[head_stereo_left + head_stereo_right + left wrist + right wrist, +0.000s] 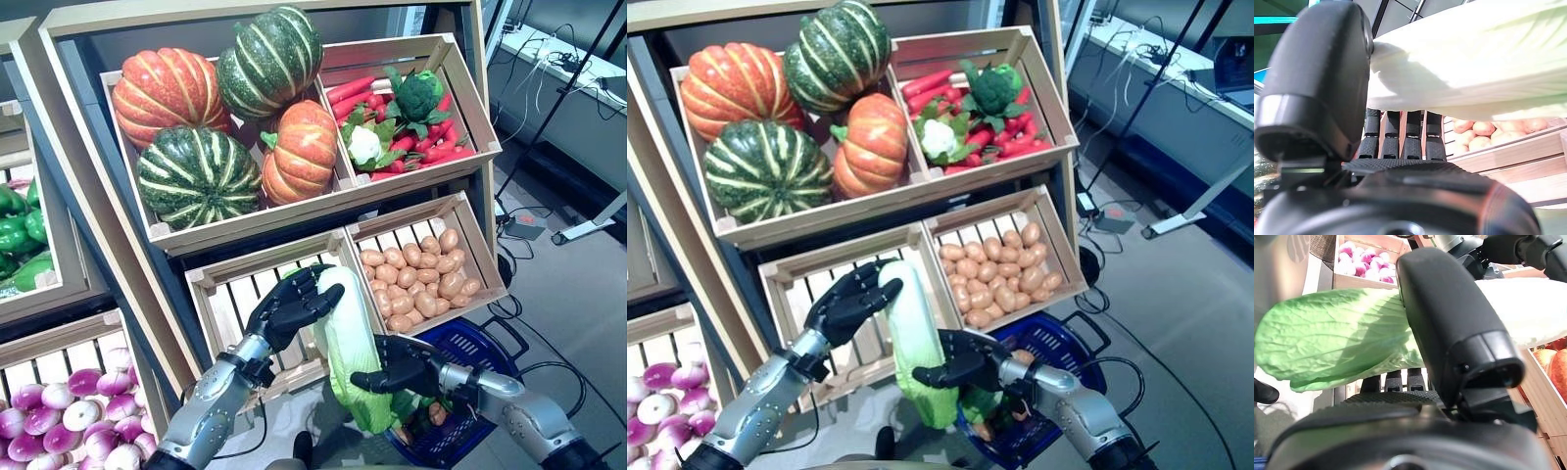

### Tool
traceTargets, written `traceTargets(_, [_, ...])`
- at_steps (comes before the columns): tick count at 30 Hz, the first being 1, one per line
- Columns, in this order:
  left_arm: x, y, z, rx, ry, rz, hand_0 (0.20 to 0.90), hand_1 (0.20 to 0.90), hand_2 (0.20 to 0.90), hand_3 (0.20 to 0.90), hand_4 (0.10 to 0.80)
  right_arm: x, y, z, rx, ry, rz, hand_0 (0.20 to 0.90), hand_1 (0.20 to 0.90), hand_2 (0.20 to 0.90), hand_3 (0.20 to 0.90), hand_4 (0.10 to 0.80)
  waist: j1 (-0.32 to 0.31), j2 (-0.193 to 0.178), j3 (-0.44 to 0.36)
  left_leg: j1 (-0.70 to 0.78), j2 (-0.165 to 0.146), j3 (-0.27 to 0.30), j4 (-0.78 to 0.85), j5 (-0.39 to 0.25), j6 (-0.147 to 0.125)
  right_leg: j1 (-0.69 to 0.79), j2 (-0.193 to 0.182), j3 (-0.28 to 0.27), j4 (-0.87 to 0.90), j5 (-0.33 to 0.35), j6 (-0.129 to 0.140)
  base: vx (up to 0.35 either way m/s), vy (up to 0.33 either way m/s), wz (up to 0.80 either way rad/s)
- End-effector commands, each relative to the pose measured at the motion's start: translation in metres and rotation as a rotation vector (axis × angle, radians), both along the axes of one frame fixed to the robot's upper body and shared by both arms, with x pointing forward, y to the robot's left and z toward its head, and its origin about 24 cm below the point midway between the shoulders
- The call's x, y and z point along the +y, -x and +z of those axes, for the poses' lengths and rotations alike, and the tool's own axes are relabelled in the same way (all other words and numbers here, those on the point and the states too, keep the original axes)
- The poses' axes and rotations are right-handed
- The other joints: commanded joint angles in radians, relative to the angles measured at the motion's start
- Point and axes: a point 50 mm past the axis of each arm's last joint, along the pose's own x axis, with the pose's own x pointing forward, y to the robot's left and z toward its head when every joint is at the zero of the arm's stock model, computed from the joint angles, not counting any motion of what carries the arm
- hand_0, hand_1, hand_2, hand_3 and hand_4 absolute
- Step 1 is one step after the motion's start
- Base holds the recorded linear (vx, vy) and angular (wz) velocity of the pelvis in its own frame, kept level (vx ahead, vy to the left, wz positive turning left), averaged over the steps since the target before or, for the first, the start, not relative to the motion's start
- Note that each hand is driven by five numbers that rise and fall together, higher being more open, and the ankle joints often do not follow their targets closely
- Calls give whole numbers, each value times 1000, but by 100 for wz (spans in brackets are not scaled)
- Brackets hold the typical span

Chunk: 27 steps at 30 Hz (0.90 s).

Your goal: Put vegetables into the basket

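Observation:
A long napa cabbage (345,338), white at the top and leafy green at the bottom, hangs upright in front of the stand's lower crates. My left hand (291,308) is curled round its white upper end; the left wrist view shows the stalk (1474,63) between thumb and fingers. My right hand (402,367) grips its green lower half (1337,342). The blue plastic basket (487,345) stands on the floor just right of and below the cabbage, under my right forearm. Small orange-brown vegetables (436,416) lie in it.
A wooden stand (78,196) with tilted crates rises right behind the cabbage. A slatted crate (235,299) is behind my left hand, and another crate (470,235) is just to its right, above the basket. A white table leg (588,227) stands on the floor at right.

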Motion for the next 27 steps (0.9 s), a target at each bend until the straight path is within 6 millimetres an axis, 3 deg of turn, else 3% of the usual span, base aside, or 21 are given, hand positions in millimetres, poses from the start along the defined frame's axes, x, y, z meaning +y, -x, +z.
traceTargets(1, [-24,-17,53,-284,89,-180,300,300,300,300,400,21,-11,18,-59,-150,70,300,300,300,300,400,3,-18,-65,78,28,12,2,-131,-41,-43,-69,24,-34,116,48,0,0,0])
traceTargets(3, [-21,-17,53,-282,93,-171,300,300,300,300,400,20,-11,18,-60,-155,50,300,300,300,300,400,1,-17,-64,79,28,12,2,-132,-40,-43,-69,26,-34,116,49,0,0,0])
traceTargets(4, [-20,-17,53,-282,95,-164,396,396,396,396,464,20,-11,18,-62,-159,40,300,300,300,300,400,1,-16,-65,78,28,13,2,-132,-40,-44,-69,26,-34,116,49,0,0,0])
traceTargets(5, [-18,-17,53,-280,89,-142,900,900,900,900,800,19,-11,20,-67,-174,20,300,300,300,300,400,0,-16,-65,78,29,14,2,-132,-40,-45,-69,28,-34,115,49,0,0,0])
traceTargets(15, [-1,-14,54,-278,90,-74,900,900,900,900,800,-3,-20,36,-169,-241,-195,300,300,300,300,400,-11,-14,-56,76,31,21,2,-133,-39,-50,-64,38,-34,116,48,0,0,0])
traceTargets(21, [19,-10,54,-268,42,2,900,900,900,900,800,-37,-20,47,-254,-230,-387,300,300,300,300,400,-22,-14,-50,77,34,29,2,-133,-35,-54,-54,48,-34,116,43,-14,-45,-3])
traceTargets(27, [45,-3,49,-267,-39,126,900,900,900,900,800,-62,-13,52,-315,-370,-639,300,300,300,300,400,-34,-11,-29,61,36,37,2,-127,-30,-79,-34,54,2,90,31,-23,-86,-7])
